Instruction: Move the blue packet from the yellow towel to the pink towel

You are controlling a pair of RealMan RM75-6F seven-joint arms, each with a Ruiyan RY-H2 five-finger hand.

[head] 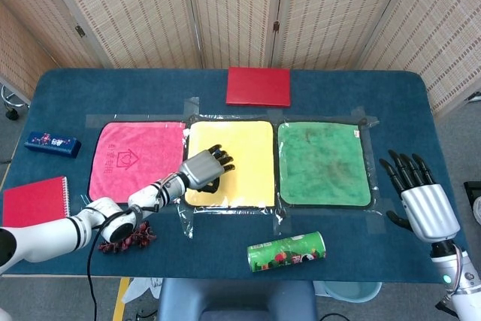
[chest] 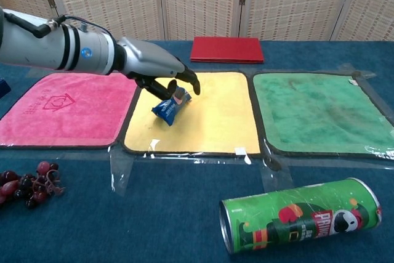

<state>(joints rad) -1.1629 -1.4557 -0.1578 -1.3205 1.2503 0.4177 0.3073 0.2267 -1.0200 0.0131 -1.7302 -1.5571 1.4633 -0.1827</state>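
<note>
Two hands show in the head view: the left hand (head: 204, 170) lies over the yellow towel (head: 244, 152), covering the blue packet there, and whether it grips cannot be told from above; the right hand (head: 421, 199) hovers well apart from that towel, beyond the green towel (head: 323, 163), fingers spread and holding nothing. The pink towel (head: 124, 157) lies just beside the yellow towel's other edge. In the chest view, the left hand (chest: 157, 69) arches over the blue packet (chest: 170, 105), fingers curled down around its upper end; contact is likely, a firm grip unconfirmed. The packet rests on the yellow towel (chest: 209, 121), toward the pink towel (chest: 55, 112).
</note>
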